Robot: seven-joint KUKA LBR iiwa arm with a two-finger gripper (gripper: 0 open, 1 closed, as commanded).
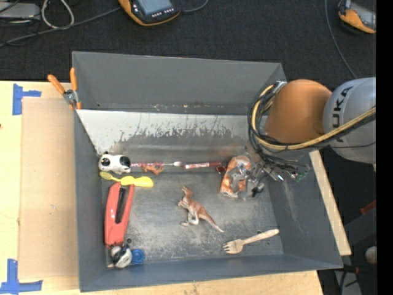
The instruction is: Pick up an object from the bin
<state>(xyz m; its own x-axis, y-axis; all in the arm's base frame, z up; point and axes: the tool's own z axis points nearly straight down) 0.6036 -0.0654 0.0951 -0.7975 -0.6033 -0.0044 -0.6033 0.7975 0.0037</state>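
Now, found gripper low in the right rear part of the bin, just right of a crinkled orange-and-clear packet and apparently touching its right edge. Cannot tell whether open, closed, or clamped on the packet; too much dark hardware crowded at that spot. Noted orange cover on the wrist above and to the right, with black and yellow cables looped round its left side. Logged the packet as lying on the bin floor close to the rear wall, right of centre. Moving outward: left of the packet and touching or nearly touching it, a long thin red-and-white stick laid along the foot of the rear wall. In front of the packet, near mid-floor, a small brown toy dinosaur on its side, apart from everything else. Toward the front right, a pale fork flat on the floor, prongs to the left, well apart from the gripper. At the far left end of the stick, a black-and-white toy, round, kind not clear. Just below it, a yellow propeller-shaped piece, touching the top of a red flat tool laid lengthwise along the left wall. At the front left corner, past the tool's lower end, a small blue cap beside a silver-and-black bit, too small to identify.
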